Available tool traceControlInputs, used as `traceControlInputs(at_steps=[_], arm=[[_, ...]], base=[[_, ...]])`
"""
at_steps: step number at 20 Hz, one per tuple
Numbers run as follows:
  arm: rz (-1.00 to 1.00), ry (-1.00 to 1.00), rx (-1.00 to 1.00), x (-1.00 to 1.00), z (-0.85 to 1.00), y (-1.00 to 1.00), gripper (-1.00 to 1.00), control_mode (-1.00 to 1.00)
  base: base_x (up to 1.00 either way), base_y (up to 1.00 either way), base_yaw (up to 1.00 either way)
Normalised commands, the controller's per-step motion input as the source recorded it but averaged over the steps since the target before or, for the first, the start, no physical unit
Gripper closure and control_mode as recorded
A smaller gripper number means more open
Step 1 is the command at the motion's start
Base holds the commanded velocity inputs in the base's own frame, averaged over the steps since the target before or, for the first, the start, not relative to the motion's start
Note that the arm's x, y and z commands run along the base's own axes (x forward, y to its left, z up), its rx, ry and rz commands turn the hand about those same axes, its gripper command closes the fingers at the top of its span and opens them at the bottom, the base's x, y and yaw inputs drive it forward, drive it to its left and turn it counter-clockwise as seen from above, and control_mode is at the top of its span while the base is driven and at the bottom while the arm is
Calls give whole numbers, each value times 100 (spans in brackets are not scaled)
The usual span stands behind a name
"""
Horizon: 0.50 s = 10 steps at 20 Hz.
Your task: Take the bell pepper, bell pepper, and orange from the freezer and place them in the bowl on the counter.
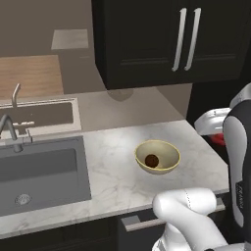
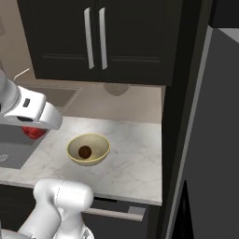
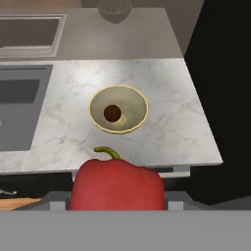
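A glossy red bell pepper (image 3: 116,184) with a green stem sits low in the hand view, and my gripper (image 3: 116,200) is shut on it. The same pepper (image 1: 218,139) peeks out red under the white hand at the right of the left base view, and at the left (image 2: 33,132) of the right base view. It hangs in front of and above the counter (image 3: 171,122) edge, short of the pale-yellow bowl (image 3: 139,98). A dark brownish orange (image 3: 112,113) lies inside the bowl (image 1: 169,149). The grey freezer (image 2: 219,140) stands at the right.
A grey sink (image 1: 39,166) with a faucet (image 1: 10,127) lies left of the bowl. Dark upper cabinets (image 1: 171,39) hang over the counter's back. A duller reflection of the bowl shows in the shiny back wall. A drawer handle (image 1: 142,221) juts out below the counter edge.
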Motion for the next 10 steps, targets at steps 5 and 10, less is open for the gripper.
traceControlInputs(at_steps=[5,10], arm=[[0,0,0,0,0,0,100,100],[0,1,0,57,-4,0,100,-100]], base=[[38,0,0],[11,0,0]])
